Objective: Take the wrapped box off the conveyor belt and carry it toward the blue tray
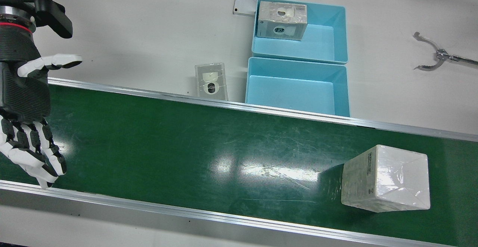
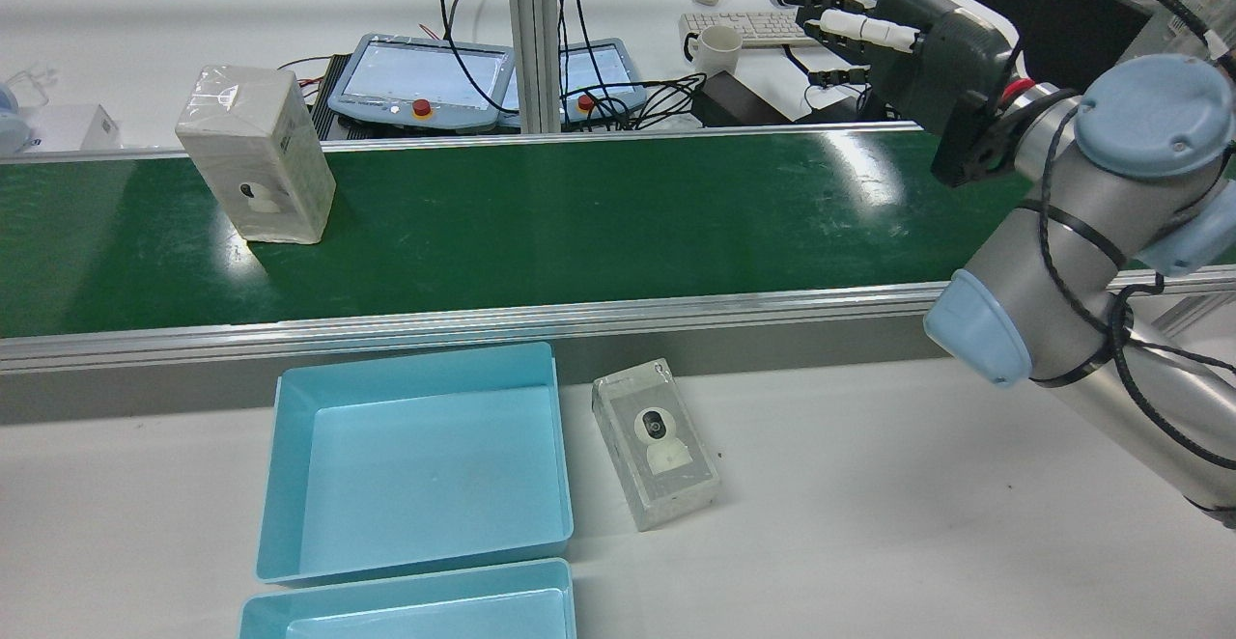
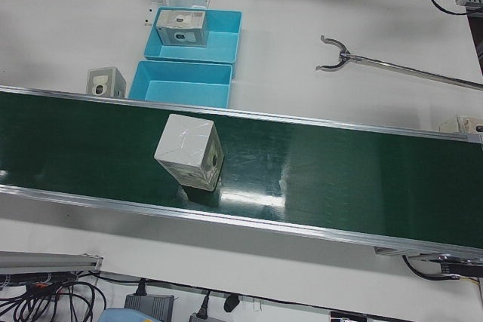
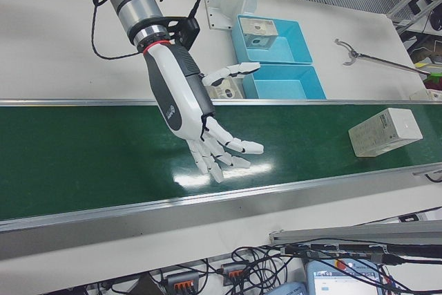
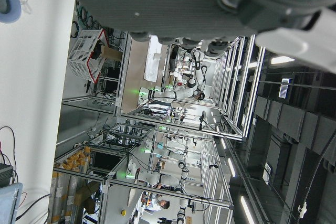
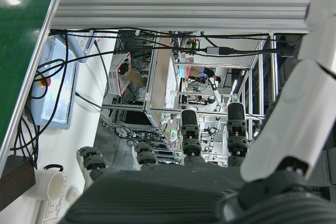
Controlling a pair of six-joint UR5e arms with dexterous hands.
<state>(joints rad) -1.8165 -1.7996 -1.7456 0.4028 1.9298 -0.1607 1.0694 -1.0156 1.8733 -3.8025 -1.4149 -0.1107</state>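
The wrapped box (image 1: 386, 178) is white, in clear film, and stands on the green conveyor belt (image 1: 186, 146). It also shows in the rear view (image 2: 256, 166), the left-front view (image 3: 189, 152) and the right-front view (image 4: 385, 131). My right hand (image 1: 26, 116) hovers over the belt's other end, far from the box, open and empty with fingers spread; it also shows in the rear view (image 2: 898, 31) and the right-front view (image 4: 193, 112). My left hand (image 5: 184, 3) shows only in its own view, holding nothing. The near blue tray (image 1: 295, 62) is empty beside the belt.
A second blue tray (image 1: 328, 41) behind the first holds a wrapped box (image 1: 282, 20). Another wrapped box (image 1: 211, 81) lies on the table by the near tray. A metal grabber tool (image 1: 437, 55) lies on the table. Pendants (image 2: 415, 79) and a mug (image 2: 716, 45) sit beyond the belt.
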